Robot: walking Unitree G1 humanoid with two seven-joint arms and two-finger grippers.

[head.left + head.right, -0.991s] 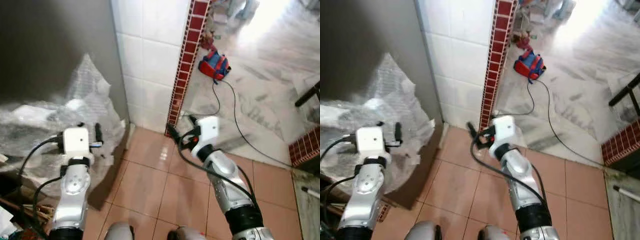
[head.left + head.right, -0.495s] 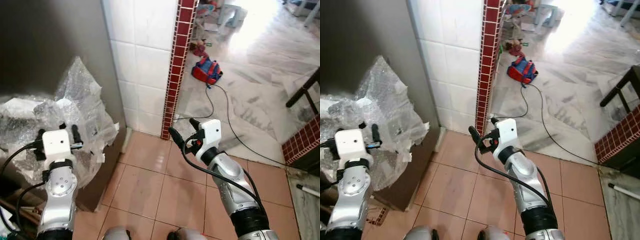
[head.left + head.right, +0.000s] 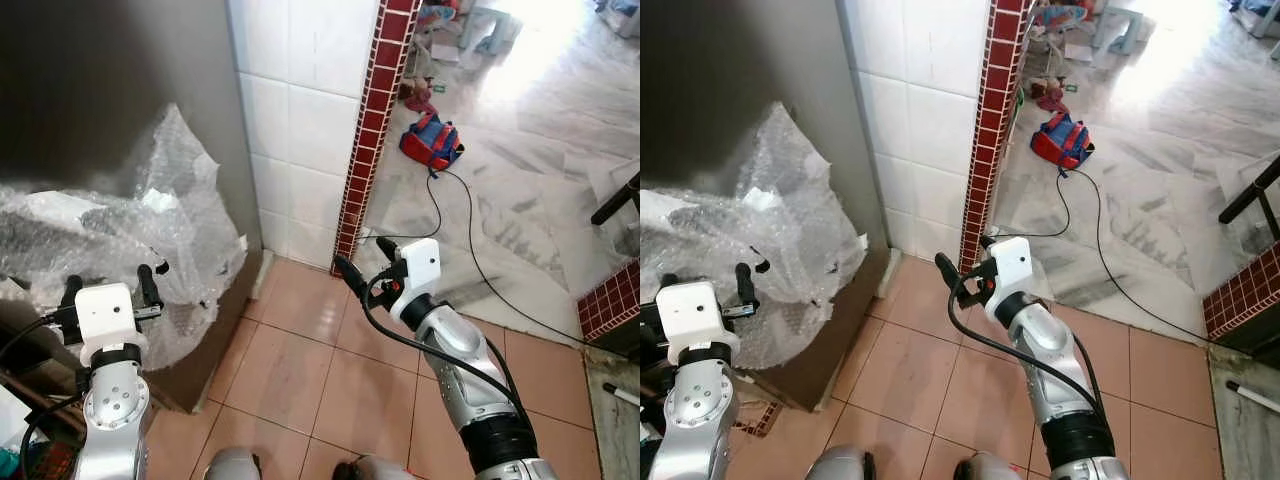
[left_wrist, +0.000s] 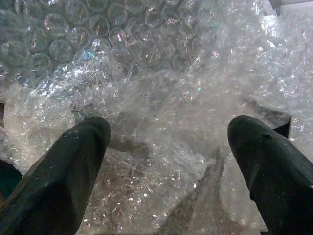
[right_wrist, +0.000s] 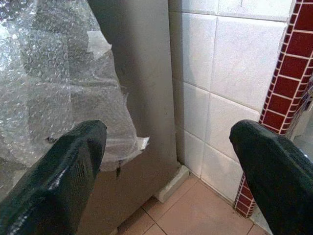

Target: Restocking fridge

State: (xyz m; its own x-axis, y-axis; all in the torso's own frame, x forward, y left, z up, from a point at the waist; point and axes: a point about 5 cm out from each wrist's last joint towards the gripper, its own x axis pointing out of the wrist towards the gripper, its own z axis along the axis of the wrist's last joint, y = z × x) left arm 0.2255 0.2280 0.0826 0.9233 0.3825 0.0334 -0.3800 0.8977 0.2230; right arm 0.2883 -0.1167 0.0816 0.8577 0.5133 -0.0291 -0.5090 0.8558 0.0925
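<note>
Grey fridge [image 3: 110, 90] largely veiled by crumpled bubble wrap [image 3: 120, 250], its lower front bare, left end effector [image 3: 105, 292] fingers spread just before the wrap, right end effector [image 3: 362, 262] fingers apart, fridge beyond, over tiled floor [image 3: 300, 370].

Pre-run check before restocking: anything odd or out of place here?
Yes. Loose bubble wrap is heaped against the grey fridge side, right ahead of the open left gripper. A black cable trails over the marble floor from a red-and-blue bag.
</note>
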